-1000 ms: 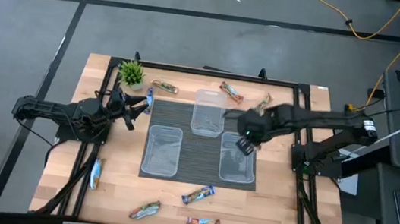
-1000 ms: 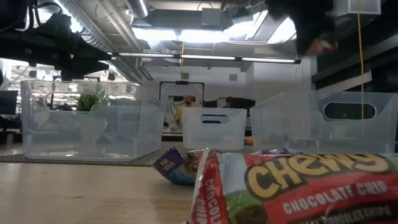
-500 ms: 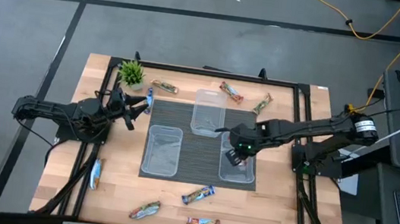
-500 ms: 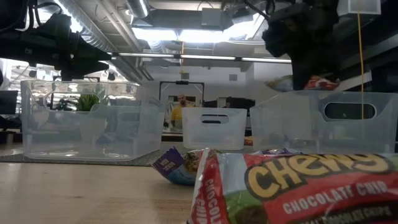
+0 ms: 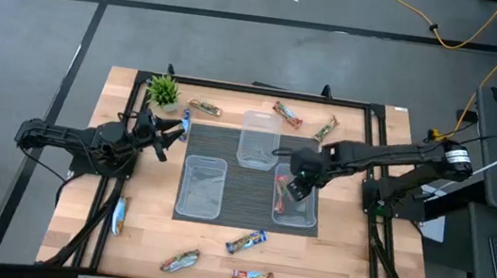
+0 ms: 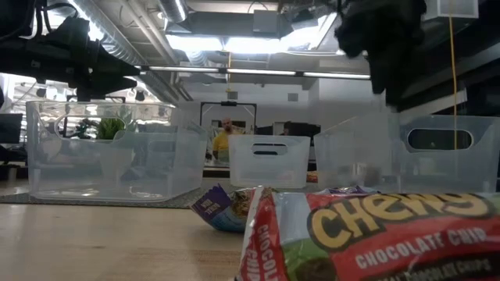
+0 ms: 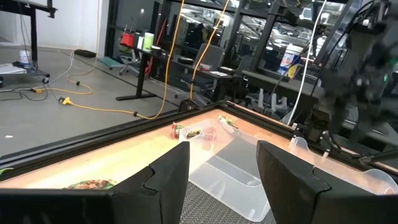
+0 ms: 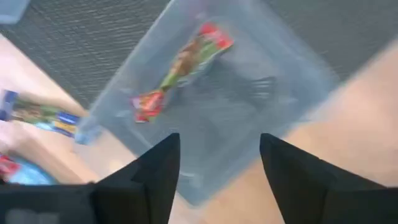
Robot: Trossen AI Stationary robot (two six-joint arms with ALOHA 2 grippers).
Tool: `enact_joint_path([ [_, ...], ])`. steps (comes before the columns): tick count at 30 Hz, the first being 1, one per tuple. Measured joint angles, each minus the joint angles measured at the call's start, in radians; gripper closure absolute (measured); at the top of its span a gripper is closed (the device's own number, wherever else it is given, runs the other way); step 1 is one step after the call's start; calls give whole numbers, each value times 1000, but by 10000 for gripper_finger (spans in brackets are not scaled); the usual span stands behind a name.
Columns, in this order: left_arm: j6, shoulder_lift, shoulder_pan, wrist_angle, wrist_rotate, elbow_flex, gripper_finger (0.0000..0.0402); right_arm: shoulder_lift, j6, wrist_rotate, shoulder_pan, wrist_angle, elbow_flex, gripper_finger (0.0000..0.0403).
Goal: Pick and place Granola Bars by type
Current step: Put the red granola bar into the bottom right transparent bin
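Observation:
A red-orange granola bar (image 8: 180, 68) lies flat on the floor of the right clear tub (image 5: 302, 212), along the middle of its left side. My right gripper (image 8: 217, 168) hovers open above that tub (image 5: 302, 169) with nothing between its fingers. My left gripper (image 7: 224, 180) waits open at the table's left (image 5: 169, 129), next to a blue bar (image 5: 186, 124). Other granola bars lie flat on the wood: three along the far edge (image 5: 204, 108) (image 5: 287, 114) (image 5: 327, 128), three near the front edge (image 5: 246, 241) (image 5: 179, 262) (image 5: 252, 276), one at the left (image 5: 118, 215).
Two more clear tubs stand on the dark mat, one at the far middle (image 5: 259, 140) and one at the near left (image 5: 203, 188). A small green plant (image 5: 163, 91) stands at the far left corner. A red Chewy bar (image 6: 375, 234) fills the low view's foreground.
My right gripper has carried the red-orange bar toward the near edge and down over the right tub, then opened and let go. The bar has fallen into the tub and lies on its floor. The gripper has since risen a little.

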Motion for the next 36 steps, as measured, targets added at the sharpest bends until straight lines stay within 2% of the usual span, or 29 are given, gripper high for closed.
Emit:
enact_joint_path([
  [6, 0, 0, 0, 0, -1, 0, 222, -16, -348, 216, -56, -348, 290, 184],
  [9, 0, 0, 0, 0, -11, 0, 222, -16, -514, 247, -112, -456, 442, 188],
  [12, -2, 0, 0, 0, -26, 0, 222, -25, -614, 243, -175, -453, 555, 189],
  [15, -2, 0, 0, 0, -35, 0, 222, -35, -615, 264, -253, -451, 628, 189],
  [18, -15, 0, 0, 0, -58, 0, 222, -40, -538, 379, -345, -453, 647, 189],
  [20, -20, 0, 0, 0, -76, 0, 222, -42, -540, 414, -405, -409, 638, 190],
  [22, -20, 0, 0, 0, -87, 0, 222, -39, -608, 386, -474, -345, 613, 190],
  [27, -19, 0, 0, 0, -118, 0, 222, 28, -822, 182, -618, -117, 509, 190],
  [32, -19, 0, 0, 0, -128, 0, 222, 175, -1037, 153, -702, -38, 471, 183],
  [36, -26, 0, 0, 0, -129, 0, 222, 298, -1109, 149, -734, -29, 471, 150],
])
